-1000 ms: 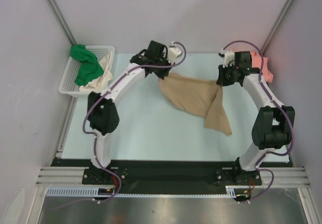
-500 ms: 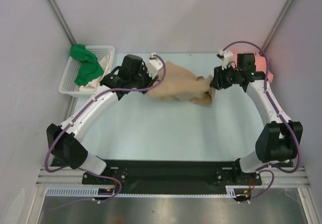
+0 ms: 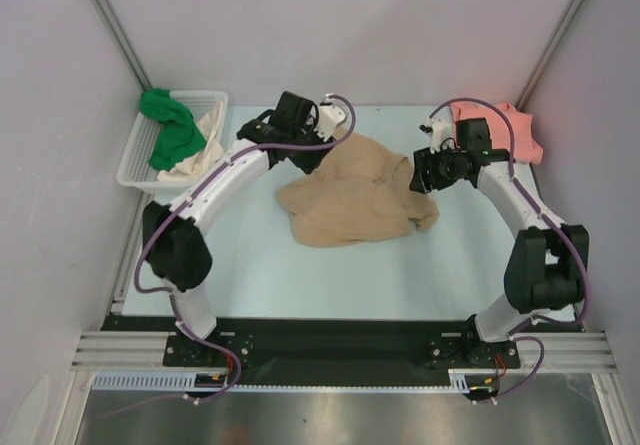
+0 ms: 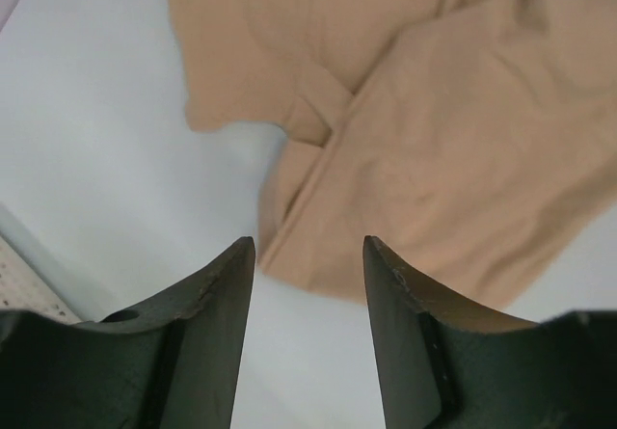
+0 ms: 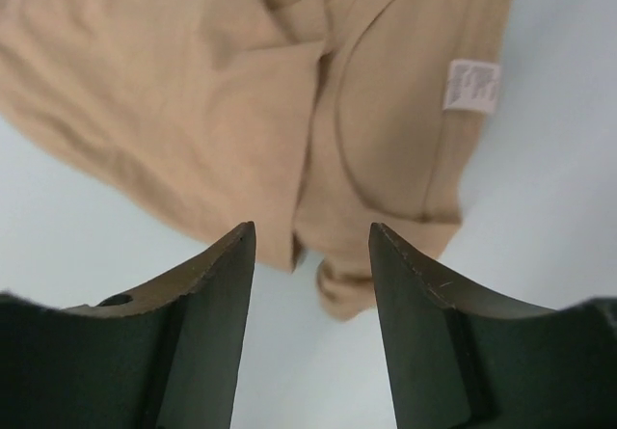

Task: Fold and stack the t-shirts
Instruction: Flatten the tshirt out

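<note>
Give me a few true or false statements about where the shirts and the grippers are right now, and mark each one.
1. The tan t-shirt lies loose on the table, in neither gripper. True.
2. The left gripper and the right gripper are both shut. False: both are open, with nothing between the fingers.
3. The green t-shirt hangs over the white basket. True.
4. The pink t-shirt lies in the basket. False: it lies at the far right corner of the table.
5. The tan t-shirt is neatly folded. False: it is a rumpled heap.
</note>
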Controlling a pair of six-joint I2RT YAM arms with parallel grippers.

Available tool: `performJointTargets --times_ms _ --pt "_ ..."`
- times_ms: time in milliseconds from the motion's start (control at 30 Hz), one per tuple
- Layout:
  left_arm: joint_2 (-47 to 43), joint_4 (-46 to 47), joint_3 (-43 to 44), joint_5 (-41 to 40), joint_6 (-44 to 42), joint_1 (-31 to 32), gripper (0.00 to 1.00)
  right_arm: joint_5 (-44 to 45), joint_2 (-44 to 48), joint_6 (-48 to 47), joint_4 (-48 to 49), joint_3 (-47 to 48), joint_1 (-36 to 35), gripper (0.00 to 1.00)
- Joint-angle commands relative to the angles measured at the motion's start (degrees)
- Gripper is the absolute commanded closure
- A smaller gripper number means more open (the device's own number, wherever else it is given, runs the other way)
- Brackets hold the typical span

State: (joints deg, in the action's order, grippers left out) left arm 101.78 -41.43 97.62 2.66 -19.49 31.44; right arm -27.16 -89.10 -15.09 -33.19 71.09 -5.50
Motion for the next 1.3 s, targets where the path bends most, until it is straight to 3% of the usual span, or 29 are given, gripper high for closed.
performJointTargets --times_ms 0,67,233,500,967,1033,1100,1133,1167,1267 --pt "9.38 -1.36 8.44 -1.77 2.26 -2.7 0.46 6.15 -7.46 -0.81 5.33 5.71 0.48 0.45" --pt "12.29 -1.9 12.05 -2.48 2.17 -3.4 0.48 6.76 -11.16 -1.43 5.33 10.44 0.75 0.47" --pt "13.45 -0.67 11.36 -4.05 2.35 -4.63 0.48 7.38 -22.75 -1.08 7.08 20.65 1.19 0.49" --pt "12.04 -0.32 7.76 -5.73 2.35 -4.9 0.49 6.51 -38.86 -2.04 5.68 40.15 0.49 0.42" --pt "9.67 -0.14 0.03 -6.7 1.56 -7.18 0.48 9.31 -48.1 -1.87 6.12 43.96 -2.06 0.39" --pt "9.58 -0.14 -0.24 -6.7 1.56 -7.27 0.48 9.75 -48.19 -2.31 5.95 43.7 -2.06 0.45" --pt "9.67 -0.14 -0.42 -6.61 1.73 -7.27 0.48 9.93 -47.84 -3.01 5.59 42.65 -1.97 0.68" --pt "9.67 -0.14 -0.5 -6.44 1.82 -7.27 0.48 10.45 -46.96 -3.1 5.68 41.86 -2.06 0.89" --pt "9.58 -0.14 -0.59 -6.35 1.91 -7.27 0.48 11.24 -46.26 -3.19 5.59 41.07 -2.06 0.99" --pt "9.06 0.38 -1.12 -6.61 2.08 -7.27 0.48 12.39 -41.71 -2.93 5.16 36.41 -1.01 1.0"
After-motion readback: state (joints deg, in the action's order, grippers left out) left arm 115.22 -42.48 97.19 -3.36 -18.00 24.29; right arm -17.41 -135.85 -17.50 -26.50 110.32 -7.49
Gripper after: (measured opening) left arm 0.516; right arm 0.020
